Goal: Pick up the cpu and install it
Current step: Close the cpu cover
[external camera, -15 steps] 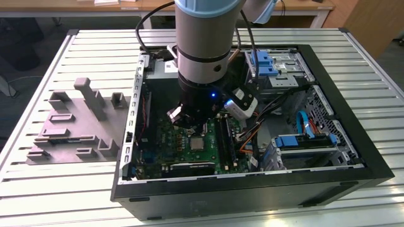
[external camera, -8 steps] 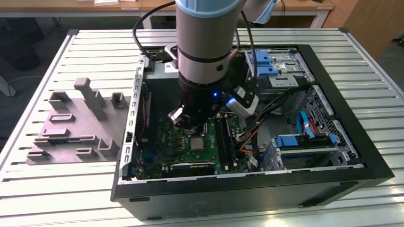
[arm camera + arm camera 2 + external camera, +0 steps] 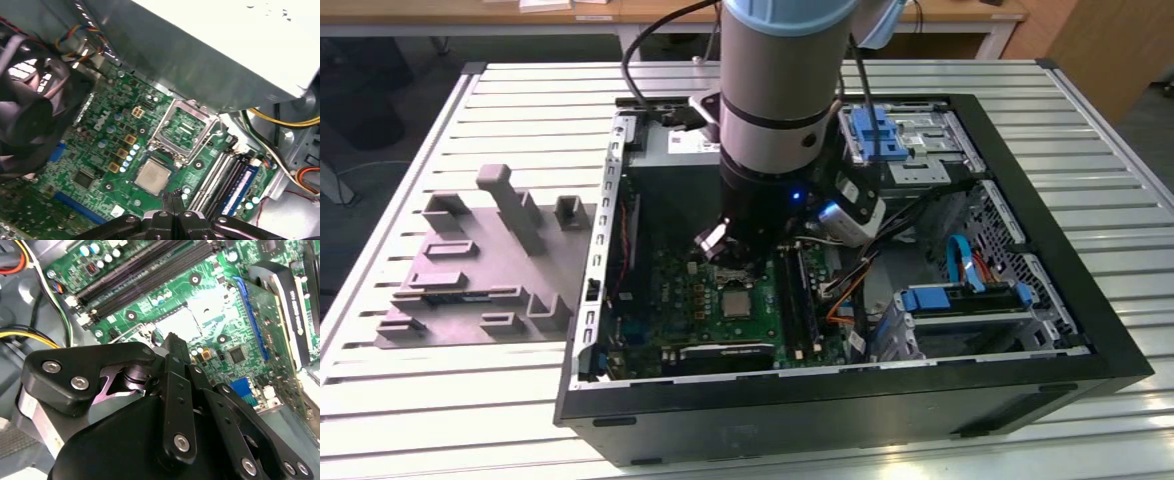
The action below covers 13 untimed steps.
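Already the cpu lay flat in its dark square seat on the green motherboard, silver face up. As far as the first wrist view showed, it sat level and square with the seat's edges. In the exterior view the chip sat near the middle of the board, inside the open computer case. The grey plastic fixture stood well apart from it, outside the case on the exterior view's left.

The gripper hung low over the board just beside the chip, between it and the memory slots. Its fingers were pressed together with nothing between them, and they were not on the cpu. Whether the tips touched the board I could not tell.

By my judgement, the picking up and setting down were done, since the chip rested where it belonged and the fingers were empty. Just on the far side of the chip, a metal frame, which I took for the socket's hinged cover, stood swung open. The cpu was therefore seated but not yet clamped down.
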### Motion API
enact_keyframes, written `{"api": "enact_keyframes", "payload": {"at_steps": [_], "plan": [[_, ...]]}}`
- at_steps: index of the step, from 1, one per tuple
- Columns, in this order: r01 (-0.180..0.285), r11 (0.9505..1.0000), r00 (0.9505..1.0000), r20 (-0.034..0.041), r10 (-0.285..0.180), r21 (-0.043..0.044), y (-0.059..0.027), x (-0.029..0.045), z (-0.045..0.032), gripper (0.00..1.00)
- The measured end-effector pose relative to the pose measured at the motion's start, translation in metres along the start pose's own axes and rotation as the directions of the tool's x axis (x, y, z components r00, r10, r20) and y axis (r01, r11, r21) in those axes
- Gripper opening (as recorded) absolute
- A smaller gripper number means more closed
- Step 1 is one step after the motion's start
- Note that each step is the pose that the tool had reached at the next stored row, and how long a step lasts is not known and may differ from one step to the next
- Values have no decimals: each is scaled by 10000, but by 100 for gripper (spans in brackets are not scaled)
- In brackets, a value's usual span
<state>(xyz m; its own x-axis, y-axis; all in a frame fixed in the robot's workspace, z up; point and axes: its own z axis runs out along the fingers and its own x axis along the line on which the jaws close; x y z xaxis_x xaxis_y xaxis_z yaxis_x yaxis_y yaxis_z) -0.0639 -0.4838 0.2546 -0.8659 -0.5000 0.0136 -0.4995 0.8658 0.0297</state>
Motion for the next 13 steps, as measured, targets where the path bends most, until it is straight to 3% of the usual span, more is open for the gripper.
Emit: {"api": "enact_keyframes", "payload": {"at_steps": [7,13], "plan": [[17,10000,10000,-1,-17,0,58,-82,6,11],[17,10000,10000,-1,-17,0,59,-86,15,11]]}}
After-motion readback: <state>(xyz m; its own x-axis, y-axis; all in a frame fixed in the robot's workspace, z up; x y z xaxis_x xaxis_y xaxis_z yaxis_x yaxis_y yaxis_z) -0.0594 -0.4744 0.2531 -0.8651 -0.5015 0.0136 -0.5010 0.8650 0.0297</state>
